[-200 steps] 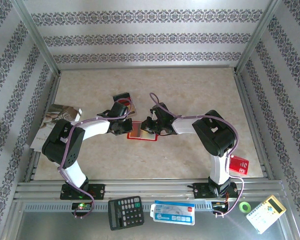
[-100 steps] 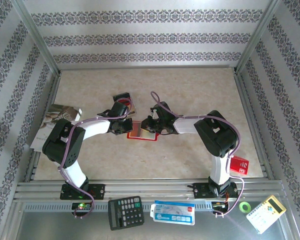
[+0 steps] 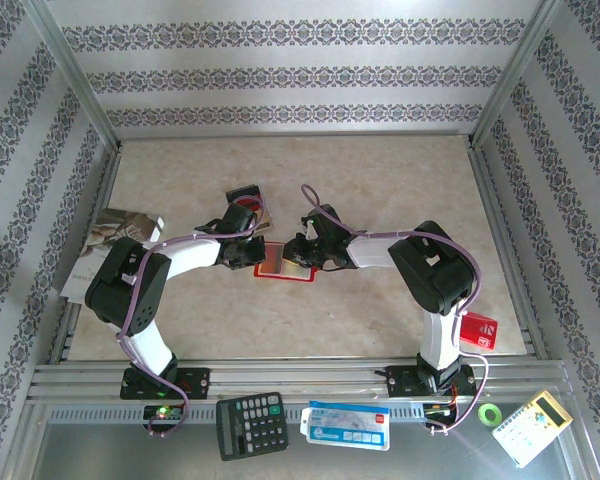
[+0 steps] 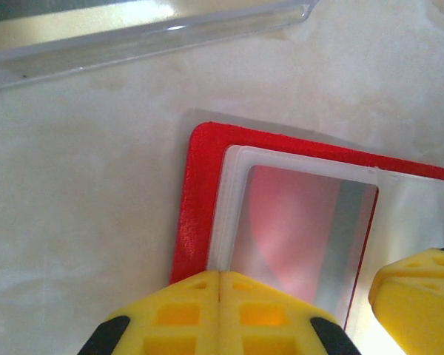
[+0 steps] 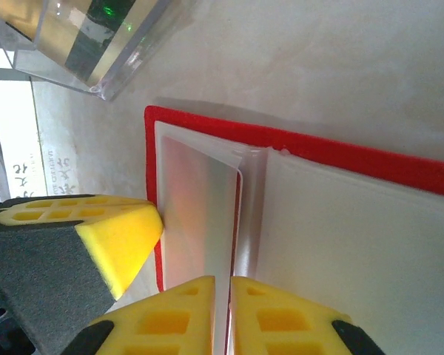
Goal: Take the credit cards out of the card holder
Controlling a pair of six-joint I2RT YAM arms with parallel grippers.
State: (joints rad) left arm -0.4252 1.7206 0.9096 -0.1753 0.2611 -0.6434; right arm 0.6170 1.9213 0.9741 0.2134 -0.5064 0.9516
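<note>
Two grippers meet at the card holder (image 4: 196, 185), which lies open directly beneath both sets of fingers. We see the left gripper (image 4: 219, 288) fully closed and empty, tips over the red border. The right gripper (image 5: 229, 288) is nearly closed at a pocket edge; we cannot tell whether it grips anything.

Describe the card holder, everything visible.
The card holder lies open and flat on the table. It has a red textured cover and pale translucent inner pockets, one showing something pinkish inside. The shut left fingers sit at its edge; the right fingers, nearly together, straddle a pocket's lip.
</note>
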